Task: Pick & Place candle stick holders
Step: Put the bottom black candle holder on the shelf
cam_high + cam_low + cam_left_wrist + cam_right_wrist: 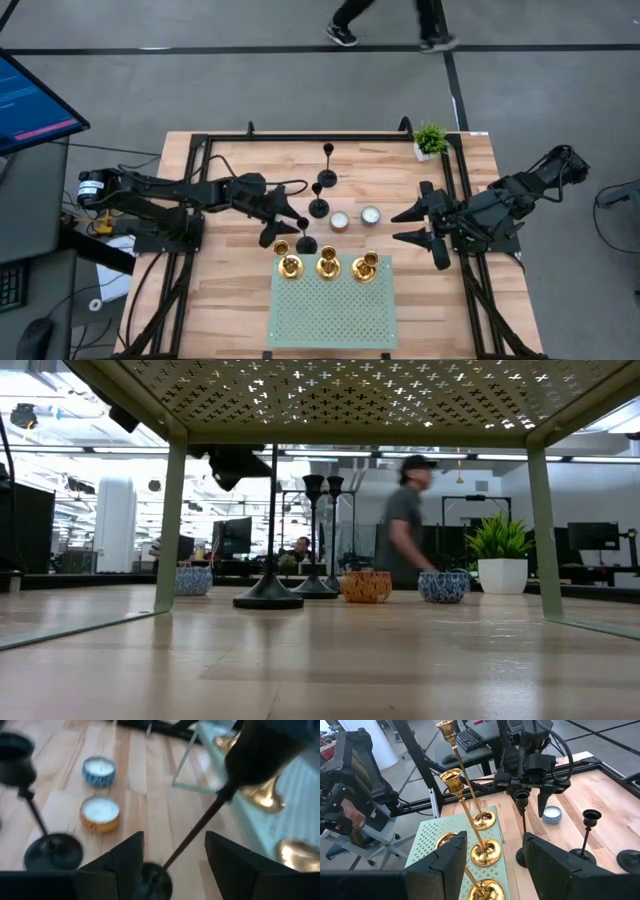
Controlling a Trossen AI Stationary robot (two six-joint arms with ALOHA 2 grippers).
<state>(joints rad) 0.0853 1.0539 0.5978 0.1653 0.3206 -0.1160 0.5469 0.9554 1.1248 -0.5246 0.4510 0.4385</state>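
Three gold candle stick holders (pixel 327 266) stand in a row on the far edge of a green perforated stand (pixel 333 310). Three black holders stand by their round bases on the wooden table: one nearest the stand (pixel 305 243), two farther back (pixel 318 208) (pixel 326 178). My left gripper (pixel 288 228) is open, level with the upper stem of the nearest black holder (pixel 200 825); its fingers stand on either side of the stem with a gap on both sides. My right gripper (pixel 418 226) hangs open and empty over the table's right side.
Two small candles in bowls (pixel 339 221) (pixel 370 215) sit just right of the black holders. A green potted plant (pixel 430 140) stands at the far right corner. A black frame (pixel 300 137) rims the table. A person (pixel 405 525) walks past beyond the far edge.
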